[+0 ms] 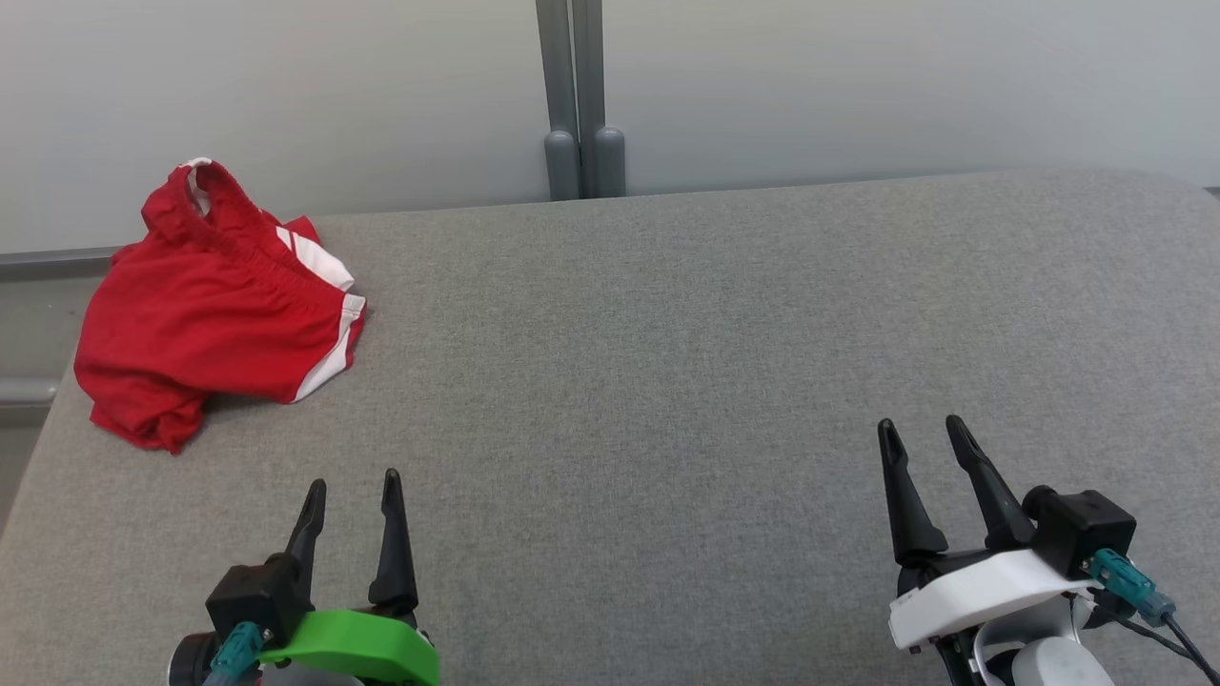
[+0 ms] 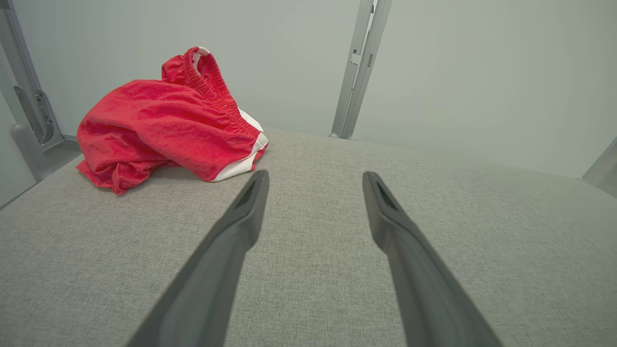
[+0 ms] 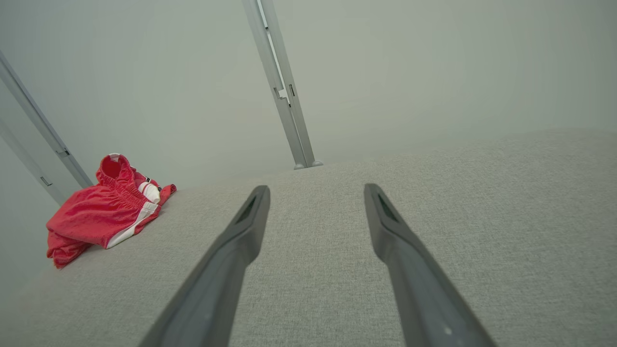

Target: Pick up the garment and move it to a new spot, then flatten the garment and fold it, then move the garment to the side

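The garment (image 1: 210,314) is a pair of red shorts with white side trim, crumpled in a heap at the far left corner of the grey table (image 1: 667,381). Its elastic waistband stands up at the back. The left wrist view shows the garment (image 2: 168,125) ahead and to the left, and it appears small at the far left as the garment (image 3: 103,212) in the right wrist view. My left gripper (image 1: 353,486) hovers open near the front edge, below and right of the shorts, holding nothing. My right gripper (image 1: 925,429) is open at the lower right, far from the cloth.
A grey metal post (image 1: 577,95) rises against the pale wall behind the table's far edge. The table's left edge (image 1: 38,448) runs close beside the shorts, with a grey rail (image 1: 48,257) behind it.
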